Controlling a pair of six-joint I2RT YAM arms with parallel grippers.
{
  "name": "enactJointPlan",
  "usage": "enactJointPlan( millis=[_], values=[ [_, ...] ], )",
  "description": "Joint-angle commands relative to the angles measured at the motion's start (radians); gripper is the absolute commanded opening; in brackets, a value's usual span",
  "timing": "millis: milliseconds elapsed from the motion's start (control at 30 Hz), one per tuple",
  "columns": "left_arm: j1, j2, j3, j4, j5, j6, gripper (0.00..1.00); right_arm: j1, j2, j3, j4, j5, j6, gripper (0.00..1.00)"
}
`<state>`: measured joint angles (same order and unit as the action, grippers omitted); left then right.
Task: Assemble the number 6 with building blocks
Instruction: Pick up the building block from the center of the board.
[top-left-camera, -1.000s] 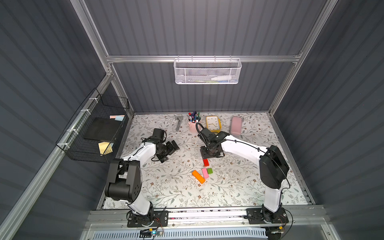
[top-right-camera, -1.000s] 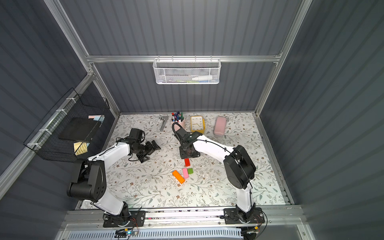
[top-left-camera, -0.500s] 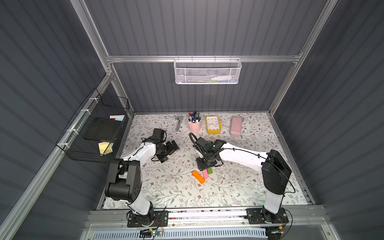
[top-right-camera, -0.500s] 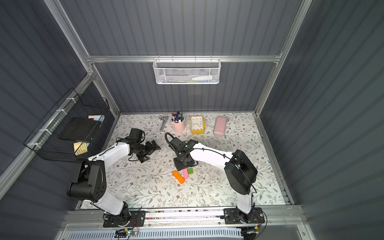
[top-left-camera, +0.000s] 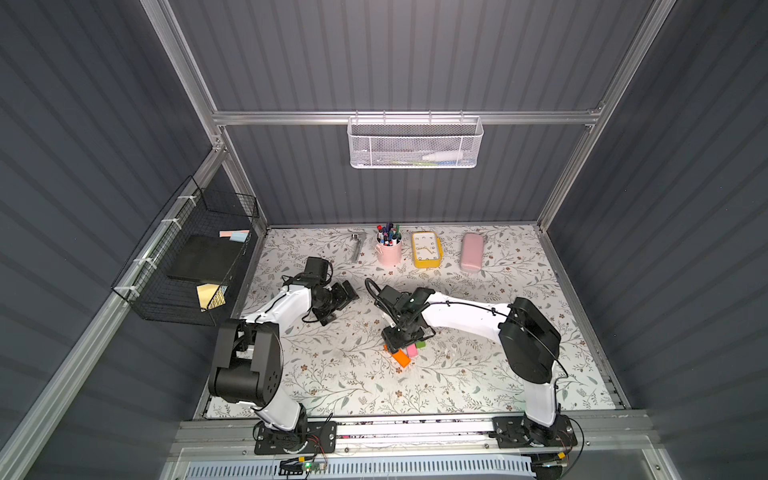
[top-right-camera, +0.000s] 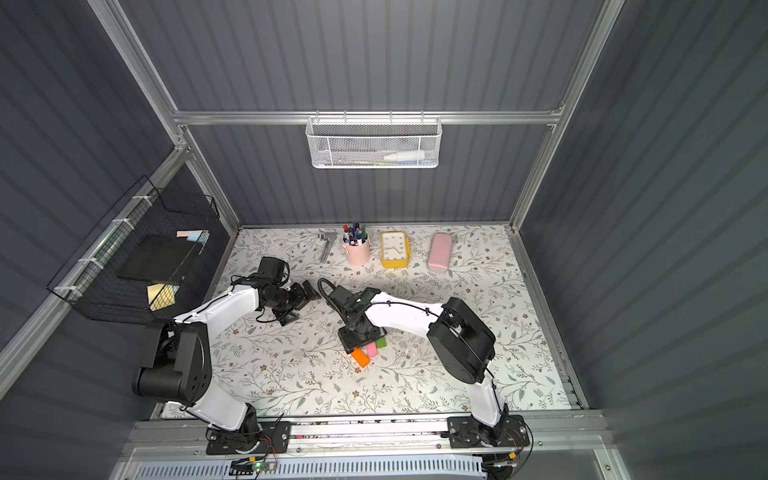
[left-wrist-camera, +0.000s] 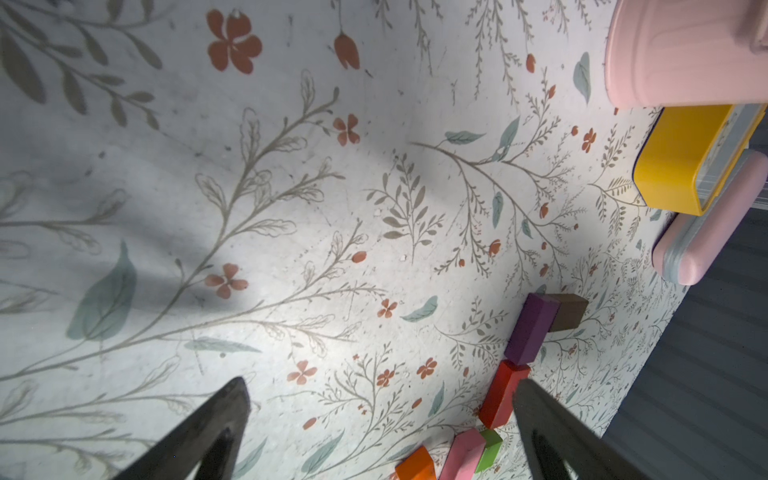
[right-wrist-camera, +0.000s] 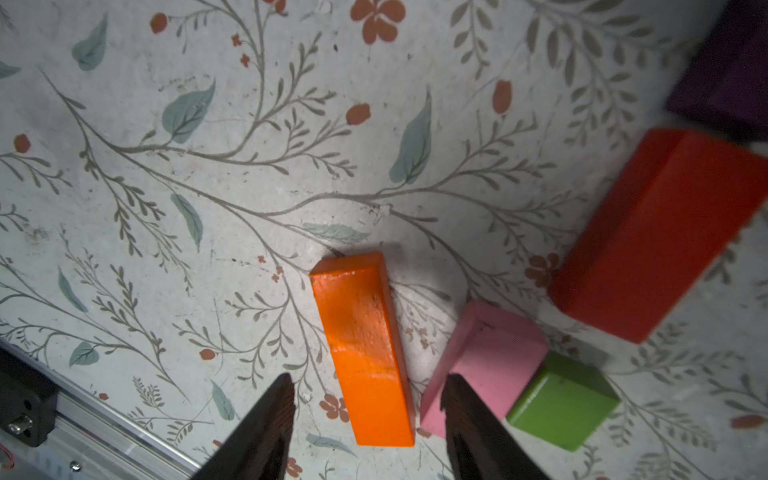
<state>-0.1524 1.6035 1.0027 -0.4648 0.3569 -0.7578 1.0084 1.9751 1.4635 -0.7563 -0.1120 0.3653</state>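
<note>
Orange block (right-wrist-camera: 365, 349), pink block (right-wrist-camera: 482, 365), green cube (right-wrist-camera: 561, 403), red block (right-wrist-camera: 660, 237) and purple block (right-wrist-camera: 727, 70) lie clustered mid floral worktop (top-left-camera: 332, 374), grey walls (top-left-camera: 415, 62) around. Jaws of right gripper (right-wrist-camera: 370, 378) parted astride orange block, untouching; a second ago it hung further toward 12 o'clock. Jaws of left gripper (left-wrist-camera: 380, 381) released, empty. Bare worktop to 6 o'clock rail (right-wrist-camera: 104, 436).

The right hand (right-wrist-camera: 369, 379) has moved forward across the surface (right-wrist-camera: 199, 174) to the long orange rectangular block (right-wrist-camera: 359, 328), its jaws now wider apart
</note>
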Motion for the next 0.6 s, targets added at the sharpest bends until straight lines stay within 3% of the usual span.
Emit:
enactJointPlan(
  millis=[0,567],
  values=[
    [0.008,-0.034,-0.016,-0.021,-0.013,0.023,0.99,0.006,0.017,0.027,-0.020,-0.008,-0.017,0.59],
    [0.011,-0.058,-0.030,-0.026,-0.021,0.014,0.99,0.025,0.073,0.010,-0.003,-0.029,-0.020,0.59]
  ],
)
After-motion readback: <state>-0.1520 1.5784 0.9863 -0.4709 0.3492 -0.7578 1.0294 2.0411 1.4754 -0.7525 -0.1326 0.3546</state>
